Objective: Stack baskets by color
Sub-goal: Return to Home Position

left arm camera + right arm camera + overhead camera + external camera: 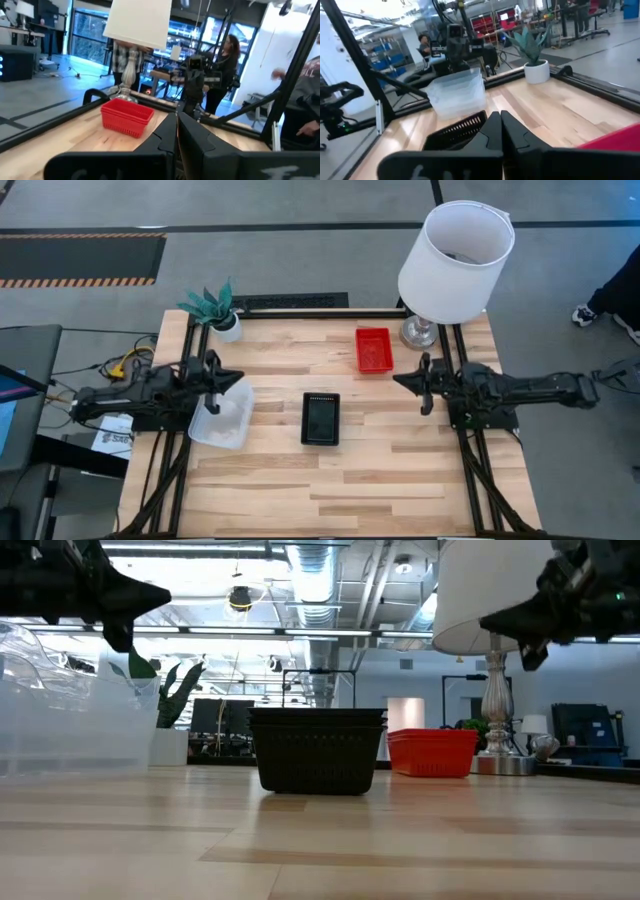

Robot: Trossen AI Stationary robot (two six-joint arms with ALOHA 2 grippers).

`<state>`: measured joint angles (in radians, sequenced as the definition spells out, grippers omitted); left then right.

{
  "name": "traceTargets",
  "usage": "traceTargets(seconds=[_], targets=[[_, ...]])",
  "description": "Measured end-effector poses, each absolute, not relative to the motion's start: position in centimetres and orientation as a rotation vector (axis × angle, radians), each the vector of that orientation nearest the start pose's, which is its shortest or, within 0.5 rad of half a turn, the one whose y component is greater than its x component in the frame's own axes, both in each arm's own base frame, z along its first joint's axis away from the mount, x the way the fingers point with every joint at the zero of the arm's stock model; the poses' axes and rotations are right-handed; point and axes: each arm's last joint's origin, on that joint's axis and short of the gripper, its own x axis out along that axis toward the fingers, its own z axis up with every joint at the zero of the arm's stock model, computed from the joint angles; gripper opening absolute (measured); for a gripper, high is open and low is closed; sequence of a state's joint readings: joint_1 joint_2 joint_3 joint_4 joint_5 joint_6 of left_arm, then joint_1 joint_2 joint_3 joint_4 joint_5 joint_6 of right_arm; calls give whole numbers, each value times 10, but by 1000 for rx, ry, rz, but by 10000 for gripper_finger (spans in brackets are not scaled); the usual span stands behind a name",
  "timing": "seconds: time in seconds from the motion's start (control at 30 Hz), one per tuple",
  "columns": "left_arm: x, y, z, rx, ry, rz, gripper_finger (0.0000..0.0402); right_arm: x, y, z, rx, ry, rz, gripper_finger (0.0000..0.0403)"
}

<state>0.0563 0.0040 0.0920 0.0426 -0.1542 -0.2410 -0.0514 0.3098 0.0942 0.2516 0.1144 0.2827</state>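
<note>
The left gripper (239, 380) and right gripper (397, 381) hang above the table (400, 470), fingers pressed together, holding nothing. Black baskets (320, 418) sit stacked between them.

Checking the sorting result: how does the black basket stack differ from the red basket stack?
The black stack sits mid-table; the red stack sits farther back, beside the lamp base. The black stack is dark, the red stack bright red. Both are upright, mesh-walled, open-topped, and free of the left claw and right claw.
</note>
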Motion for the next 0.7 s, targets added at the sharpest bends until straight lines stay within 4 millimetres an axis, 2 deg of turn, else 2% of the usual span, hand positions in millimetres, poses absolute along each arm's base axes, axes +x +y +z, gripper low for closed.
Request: traceTargets(seconds=[0.23,0.5,0.7], targets=[[93,9,190,-237,-151,184,2,109,-9,172,290,-60,-166,3],[93,11,184,-244,-94,250,2,104,-9,163,262,28,-178,4],[93,12,177,-255,-33,289,2,106,-9,158,201,82,-167,27]])
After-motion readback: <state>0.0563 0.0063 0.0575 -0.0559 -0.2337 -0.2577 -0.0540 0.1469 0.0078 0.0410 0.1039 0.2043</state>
